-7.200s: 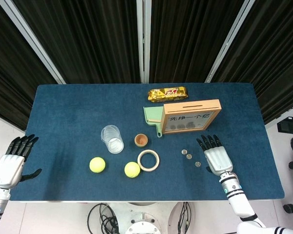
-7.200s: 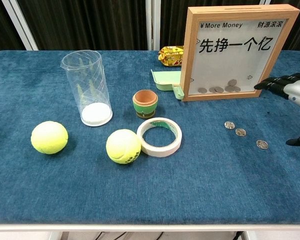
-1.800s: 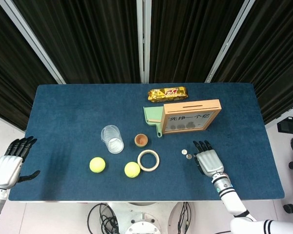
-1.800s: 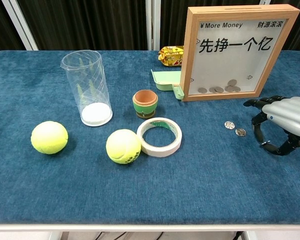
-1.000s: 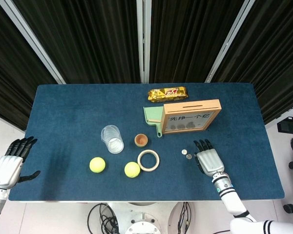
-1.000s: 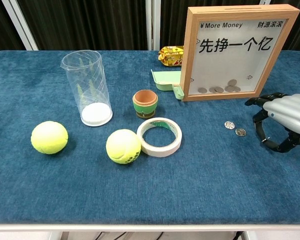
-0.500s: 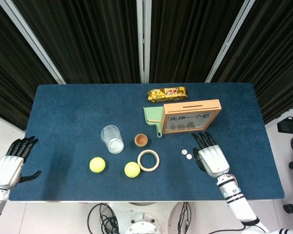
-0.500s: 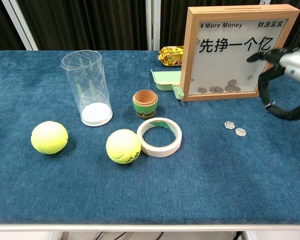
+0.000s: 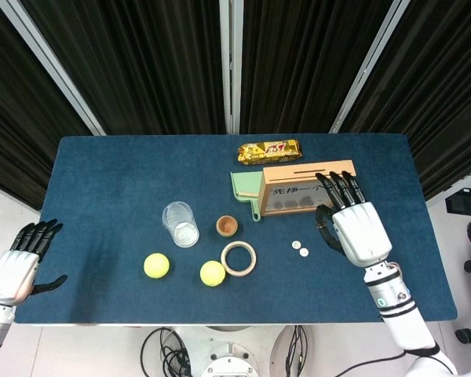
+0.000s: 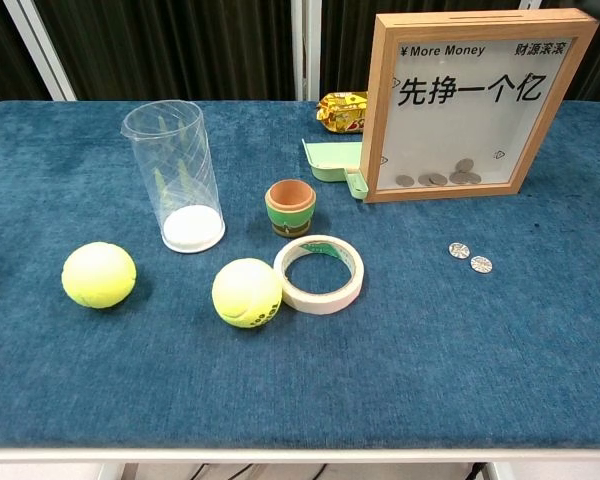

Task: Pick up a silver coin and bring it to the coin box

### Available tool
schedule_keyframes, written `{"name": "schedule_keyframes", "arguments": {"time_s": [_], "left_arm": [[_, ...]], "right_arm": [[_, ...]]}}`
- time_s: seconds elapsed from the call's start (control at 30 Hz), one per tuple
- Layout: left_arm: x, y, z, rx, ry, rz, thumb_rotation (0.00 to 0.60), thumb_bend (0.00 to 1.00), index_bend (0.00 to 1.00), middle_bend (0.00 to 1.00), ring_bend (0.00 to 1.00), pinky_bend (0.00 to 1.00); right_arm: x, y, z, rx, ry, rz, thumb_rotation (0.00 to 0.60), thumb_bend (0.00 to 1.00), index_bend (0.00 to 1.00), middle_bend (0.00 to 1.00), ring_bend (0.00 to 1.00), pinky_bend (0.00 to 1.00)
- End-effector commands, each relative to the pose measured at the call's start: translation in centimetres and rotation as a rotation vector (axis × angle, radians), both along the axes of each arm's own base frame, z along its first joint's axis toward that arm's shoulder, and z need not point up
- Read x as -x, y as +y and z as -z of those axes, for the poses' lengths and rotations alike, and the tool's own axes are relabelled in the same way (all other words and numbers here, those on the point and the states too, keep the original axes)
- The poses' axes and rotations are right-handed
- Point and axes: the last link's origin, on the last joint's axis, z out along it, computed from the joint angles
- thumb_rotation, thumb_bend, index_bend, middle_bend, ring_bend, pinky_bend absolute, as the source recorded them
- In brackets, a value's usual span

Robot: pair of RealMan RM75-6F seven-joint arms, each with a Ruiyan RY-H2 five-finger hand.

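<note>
Above the tabletop (image 9: pixel 125 181), the right robot hand (image 9: pixel 355 228) is raised palm-down with its fingertips (image 9: pixel 335 185) overlapping the front edge of the coin box (image 9: pixel 308 187) in the head view; the chest view does not show this hand at all, which suggests it is lifted above that camera's field. A silver coin is held beneath it: the thumb is curled under the palm, and one of the three coins that lay on the cloth is gone. Two coins (image 10: pixel 470 257) lie on the cloth just to the left of and slightly nearer the robot than this hand, side by side and nearly touching. Judged from this pose, the step in hand is the carry toward the coin box, whose slot (image 9: pixel 306 166) runs along its top edge just beyond the fingertips; the next move calls for bringing the hand over that slot. The left robot hand (image 9: pixel 16 265) rests off the near left corner of the tabletop, fingers spread and holding nothing. Well to the left of the right hand stand a tape roll (image 10: pixel 319 273), a small pot (image 10: pixel 289 206), a clear cup (image 10: pixel 176 176) and two tennis balls (image 10: pixel 246 292). A snack packet (image 9: pixel 269 150) lies beyond the box, partly cut off in the chest view.
</note>
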Motion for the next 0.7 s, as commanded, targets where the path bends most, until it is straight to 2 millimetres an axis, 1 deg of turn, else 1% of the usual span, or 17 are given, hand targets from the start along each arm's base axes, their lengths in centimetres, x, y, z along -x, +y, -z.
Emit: {"name": "schedule_keyframes", "arguments": {"time_s": [0.03,0.1,0.2,0.33,0.6,0.7], "left_arm": [[0.0,0.0,0.0,-0.001,0.001,-0.001,0.600,0.15,0.05,0.02,0.00,0.00],[0.1,0.0,-0.1,-0.003,-0.004,-0.005,0.600,0.15,0.05,0.02,0.00,0.00],[0.2,0.0,-0.1,-0.002,-0.003,-0.007,0.600,0.15,0.05,0.02,0.00,0.00],[0.3,0.1,-0.2,-0.004,-0.004,-0.011,0.600,0.15,0.05,0.02,0.00,0.00],[0.4,0.3,-0.3,0.000,-0.003,-0.012,0.600,0.15,0.05,0.02,0.00,0.00],[0.4,0.4,-0.3,0.005,-0.004,-0.018,0.600,0.15,0.05,0.02,0.00,0.00]], "right_arm": [[-2.2,-2.2,-1.2,0.025,0.030,-0.005,0.600,0.39,0.68,0.08,0.00,0.00],[-2.9,-3.9,-1.4,0.009,0.036,0.023,0.600,0.39,0.69,0.09,0.00,0.00],[-3.5,-6.0,-1.5,-0.025,0.041,0.075,0.600,0.39,0.69,0.09,0.00,0.00],[-4.3,-8.0,-2.0,-0.028,0.070,0.109,0.600,0.39,0.70,0.09,0.00,0.00],[-5.4,-11.2,-2.3,-0.040,0.108,0.211,0.600,0.41,0.72,0.09,0.00,0.00],[-5.4,-11.9,-2.4,-0.046,0.117,0.248,0.600,0.41,0.72,0.09,0.00,0.00]]}}
